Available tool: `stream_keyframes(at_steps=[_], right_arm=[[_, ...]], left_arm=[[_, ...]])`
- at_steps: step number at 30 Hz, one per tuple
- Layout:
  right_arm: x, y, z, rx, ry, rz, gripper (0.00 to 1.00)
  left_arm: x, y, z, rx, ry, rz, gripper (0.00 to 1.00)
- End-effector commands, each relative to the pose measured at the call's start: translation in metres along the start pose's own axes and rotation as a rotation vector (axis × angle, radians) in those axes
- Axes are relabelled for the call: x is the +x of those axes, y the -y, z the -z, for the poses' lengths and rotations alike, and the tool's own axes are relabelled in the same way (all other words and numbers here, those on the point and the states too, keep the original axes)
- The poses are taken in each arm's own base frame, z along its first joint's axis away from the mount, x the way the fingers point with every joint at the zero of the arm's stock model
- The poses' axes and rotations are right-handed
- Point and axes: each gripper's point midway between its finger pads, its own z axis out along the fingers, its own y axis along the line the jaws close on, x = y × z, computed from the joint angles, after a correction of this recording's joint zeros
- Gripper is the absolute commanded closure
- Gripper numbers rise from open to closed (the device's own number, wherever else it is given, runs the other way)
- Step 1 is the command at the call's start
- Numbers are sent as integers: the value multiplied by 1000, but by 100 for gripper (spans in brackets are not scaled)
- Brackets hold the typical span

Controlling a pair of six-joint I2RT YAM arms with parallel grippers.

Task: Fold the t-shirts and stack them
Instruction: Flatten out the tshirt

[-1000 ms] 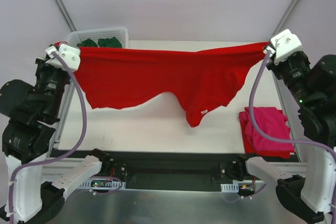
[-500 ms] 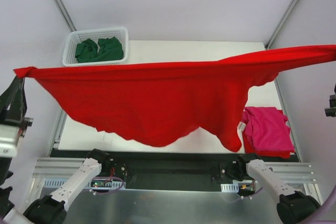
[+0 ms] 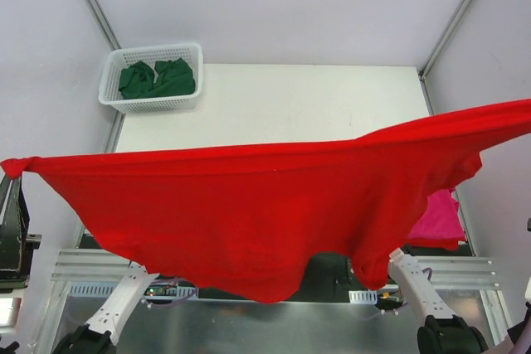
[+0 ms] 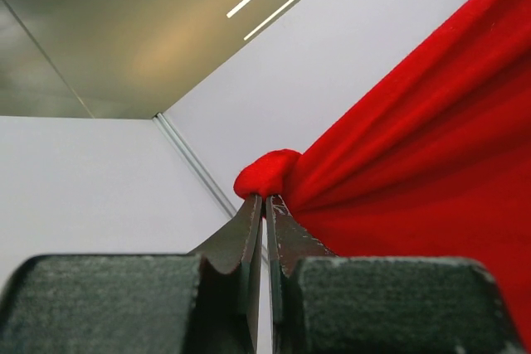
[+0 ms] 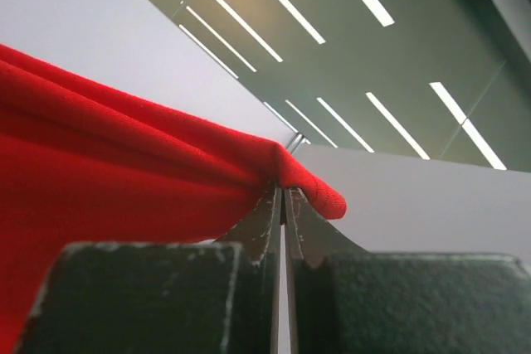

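A bright red t-shirt (image 3: 249,205) hangs stretched wide in the air, high above the table and close to the top camera. My left gripper (image 4: 265,198) is shut on a bunched corner of the red t-shirt (image 4: 415,163) at the far left. My right gripper (image 5: 282,192) is shut on the opposite edge of the red t-shirt (image 5: 124,147); in the top view it lies beyond the right border. A magenta-pink t-shirt (image 3: 438,217) lies on the table at the right, mostly hidden behind the red cloth. Dark green t-shirts (image 3: 158,79) fill the basket.
A white lattice basket (image 3: 149,101) stands at the table's far left corner. The white table top (image 3: 299,105) shows between it and the hanging cloth. Metal frame posts (image 3: 91,2) run along both back corners. The red cloth partly hides the arm bases.
Both grippers have carried the red t-shirt up and toward the near edge. It now spreads wider in view, covering part of the arm bases and most of the pink t-shirt.
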Motion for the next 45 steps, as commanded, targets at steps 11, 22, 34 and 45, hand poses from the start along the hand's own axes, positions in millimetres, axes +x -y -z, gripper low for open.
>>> stream_keyframes(at_steps=[11, 22, 34, 45], right_arm=[[130, -74, -91, -57, -239, -52, 99], [336, -267, -108, -440, -713, -182, 99], [452, -403, -59, -650, -1028, -218, 99], [510, -458, -85, -644, -1051, -140, 99]], left_arm=[[144, 77, -87, 123, -253, -121, 100], [346, 195, -118, 368, -677, -232, 100], [473, 255, -137, 391, -1018, -92, 100], [543, 286, -183, 386, -1092, -110, 100]])
